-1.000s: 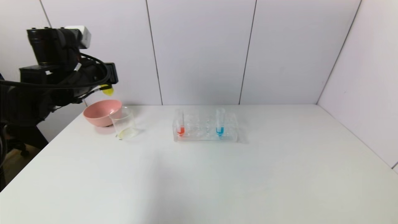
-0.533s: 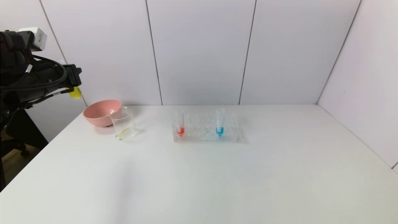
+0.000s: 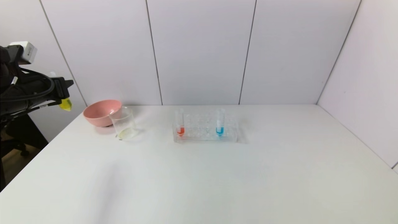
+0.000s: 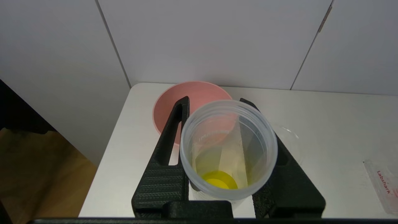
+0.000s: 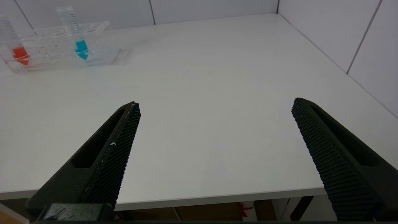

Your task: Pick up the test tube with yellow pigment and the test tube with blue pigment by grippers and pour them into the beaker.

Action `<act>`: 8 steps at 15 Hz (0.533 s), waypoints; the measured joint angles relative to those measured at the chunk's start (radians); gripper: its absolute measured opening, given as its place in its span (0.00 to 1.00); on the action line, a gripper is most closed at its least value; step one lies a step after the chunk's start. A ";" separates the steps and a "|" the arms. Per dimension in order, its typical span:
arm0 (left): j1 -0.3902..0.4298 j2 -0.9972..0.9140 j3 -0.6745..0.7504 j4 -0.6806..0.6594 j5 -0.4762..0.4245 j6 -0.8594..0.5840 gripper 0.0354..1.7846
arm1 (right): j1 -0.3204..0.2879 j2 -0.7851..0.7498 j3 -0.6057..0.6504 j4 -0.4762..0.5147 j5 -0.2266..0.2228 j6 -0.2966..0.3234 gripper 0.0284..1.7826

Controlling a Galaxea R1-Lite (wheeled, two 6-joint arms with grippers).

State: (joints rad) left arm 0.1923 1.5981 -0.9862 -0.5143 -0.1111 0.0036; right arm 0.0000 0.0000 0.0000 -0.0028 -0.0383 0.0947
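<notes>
Step now: the yellow tube is still to be poured out — the beaker [image 3: 124, 125] has a thin yellow pool at its bottom, and you hold the tube up and away from it.

Left gripper [image 3: 63, 93]: it hangs high at the far left, over the bench [image 3: 217, 174]. Its jaws are pinching the test tube with yellow pigment [image 4: 228, 149].

Yellow tube: in the left wrist view you look down its open mouth. Yellow pigment sits at the tip, so it is not yet emptied.

Right gripper [image 5: 214, 107]: it waits low at the near right edge of the bench. Its jaws are spread wide with nothing between them.

Blue tube: the test tube with blue pigment [image 3: 220, 122] stands upright in the clear rack [image 3: 205, 128], toward the rack's right end. A red-tipped tube [image 3: 180, 123] stands at the left end — that one is not yours.

Beaker spot: it stands on the bench, just beside the pink bowl [image 3: 101, 112], well left of the rack.

Next move: I think you should go for the blue tube with the right gripper. Come down over its top, close gently on the clear part, and lift it straight up out of the rack.

Watch out: keep the blue tube upright on the way to the beaker, and do not bump the rack.
</notes>
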 joint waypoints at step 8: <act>0.073 0.099 -0.077 -0.006 -0.313 0.323 0.29 | 0.000 0.000 0.000 0.000 0.000 0.000 1.00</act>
State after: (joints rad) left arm 0.2649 1.6972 -1.0630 -0.5200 -0.4236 0.3266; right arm 0.0000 0.0000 0.0000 -0.0028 -0.0383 0.0943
